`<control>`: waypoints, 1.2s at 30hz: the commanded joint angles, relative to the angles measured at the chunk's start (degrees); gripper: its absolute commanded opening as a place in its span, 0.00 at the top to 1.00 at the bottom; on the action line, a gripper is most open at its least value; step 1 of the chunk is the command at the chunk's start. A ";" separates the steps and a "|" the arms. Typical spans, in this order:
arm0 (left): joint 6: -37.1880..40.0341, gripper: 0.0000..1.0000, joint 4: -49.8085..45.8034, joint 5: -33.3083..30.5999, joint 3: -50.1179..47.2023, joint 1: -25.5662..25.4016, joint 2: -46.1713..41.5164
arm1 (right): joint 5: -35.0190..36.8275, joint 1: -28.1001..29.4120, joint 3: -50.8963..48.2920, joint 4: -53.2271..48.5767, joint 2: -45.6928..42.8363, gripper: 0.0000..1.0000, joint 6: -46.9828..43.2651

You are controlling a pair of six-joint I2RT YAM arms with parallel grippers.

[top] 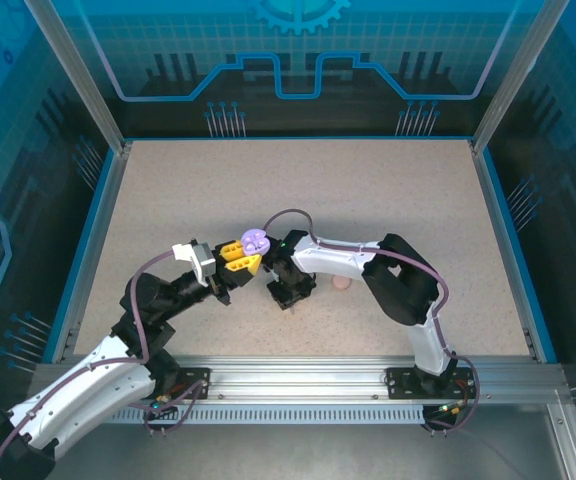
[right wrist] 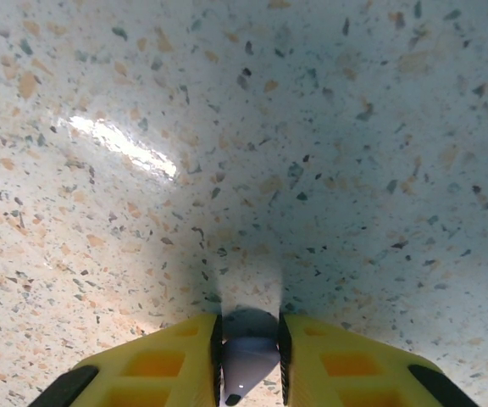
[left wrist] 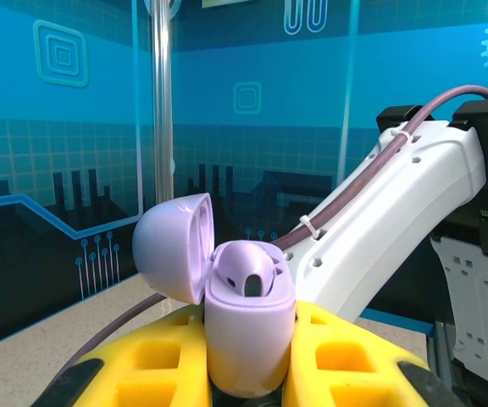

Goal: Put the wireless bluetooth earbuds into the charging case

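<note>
Left wrist: left tool [left wrist: 248, 377] clamps one case [left wrist: 248, 335] (lid [left wrist: 172, 246] open); right wrist: right tool [right wrist: 250, 346] pinches one lavender earbud [right wrist: 248, 363].

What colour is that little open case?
The case is lavender; the left wrist view shows it best.

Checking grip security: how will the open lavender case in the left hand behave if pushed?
The case looks like smooth, rigid plastic, so probably slippery. Clamped low in the left hand, it might tilt under a push. Its open lid could swing shut.
</note>
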 commanded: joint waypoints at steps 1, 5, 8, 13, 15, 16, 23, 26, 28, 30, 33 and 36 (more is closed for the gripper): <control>1.34 1.00 -0.01 -1.20 -0.19 -0.49 -0.66 | -1.50 0.40 -1.32 -0.67 -2.20 0.75 -0.12; 1.34 1.00 -0.18 -1.28 -0.26 -0.55 -0.38 | -0.57 -0.02 -2.77 -0.06 -5.47 0.74 0.20; 1.17 1.00 -0.26 -1.22 -0.32 -0.56 0.08 | 0.53 -0.68 -4.63 1.21 -9.45 0.75 0.55; 0.99 1.00 0.63 -1.33 -1.00 -0.56 1.84 | 5.07 -2.00 -9.19 4.02 -19.42 0.74 1.08; 0.90 1.00 1.59 -1.34 -1.27 -0.55 3.18 | 7.11 -2.61 -10.40 4.40 -24.05 0.75 1.04; 0.87 1.00 2.11 -1.27 -1.21 -0.52 4.00 | 8.13 -2.96 -10.76 4.52 -26.38 0.74 0.84; 0.20 1.00 7.32 -0.25 -1.28 -0.53 11.49 | 11.28 -5.25 -9.84 6.49 -40.48 0.75 -1.16; 0.28 1.00 9.63 0.13 -1.12 -0.51 14.49 | 10.99 -5.91 -8.05 7.20 -44.33 0.75 -2.27; 0.45 1.00 10.57 0.45 -0.98 -0.48 16.30 | 10.70 -6.09 -6.38 6.74 -45.77 0.75 -2.94; 0.76 1.00 11.13 0.65 -0.76 -0.67 17.89 | 10.99 -6.20 -4.40 5.44 -46.43 0.75 -2.93; 1.49 1.00 11.84 0.47 -0.63 -1.15 20.08 | 10.84 -6.21 -2.36 4.18 -47.00 0.75 -2.27; 1.94 1.00 12.46 0.61 -0.24 -1.62 22.02 | 9.58 -5.97 -1.98 5.42 -47.14 0.75 -1.12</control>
